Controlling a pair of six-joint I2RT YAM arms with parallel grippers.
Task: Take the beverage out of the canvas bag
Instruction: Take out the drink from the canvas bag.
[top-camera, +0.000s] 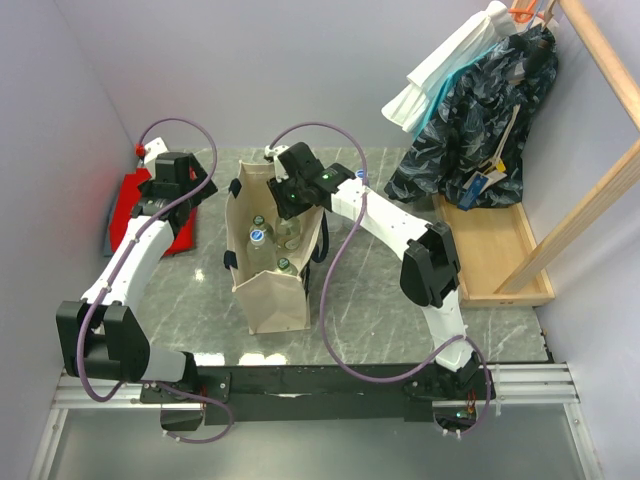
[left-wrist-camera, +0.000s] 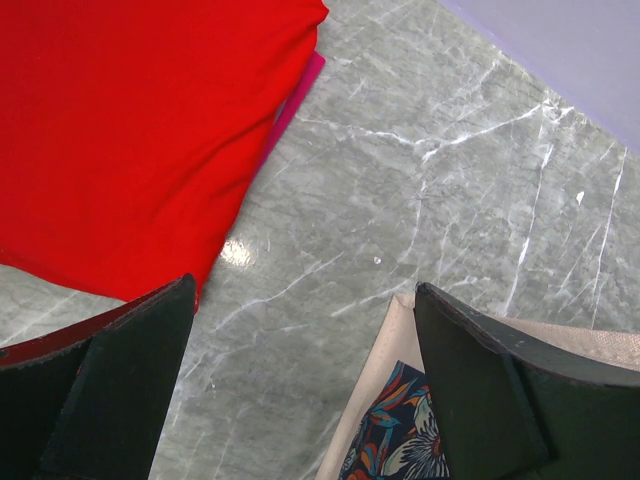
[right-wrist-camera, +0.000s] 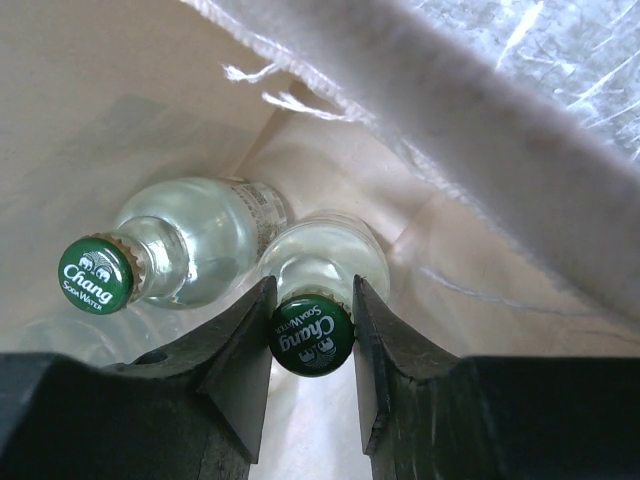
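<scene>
Several bottle tops are showing inside the canvas bag (top-camera: 268, 300) on the overhead camera. The bag is standing upright about mid-bench. I am watching the right arm (top-camera: 400, 225) reaching from its base at the near right edge, with the elbow raised and the forearm slanting left. The right gripper (top-camera: 290, 197) is dipping into the far end of the bag's mouth. The left arm (top-camera: 135, 255) is stretching toward the far left corner. Its left gripper (top-camera: 165, 185) is hanging over the red cloth (top-camera: 125, 205), just beside the bag.

From the left wrist I am looking down between widely parted fingers (left-wrist-camera: 120, 390) that are holding nothing. Red cloth is lying under one finger and what I take for the bag's beige edge (left-wrist-camera: 400, 330) under the other, with bare bench (left-wrist-camera: 420, 150) between.

From the right wrist, the jaws are pinching the green crown cap of the beverage (right-wrist-camera: 318, 262), one pad on each side, closed down on it. A second bottle (right-wrist-camera: 190, 240) is leaning just beside it. The beverage is sitting inside the bag, below the frayed rim (right-wrist-camera: 420, 110), and is not yet lifted out.

I judge I am at the lift. To do it well I am planning a slow pull straight up along the bottle's axis, because a grip on the cap alone could slip. I am also minding the rim and the neighbouring bottle.
</scene>
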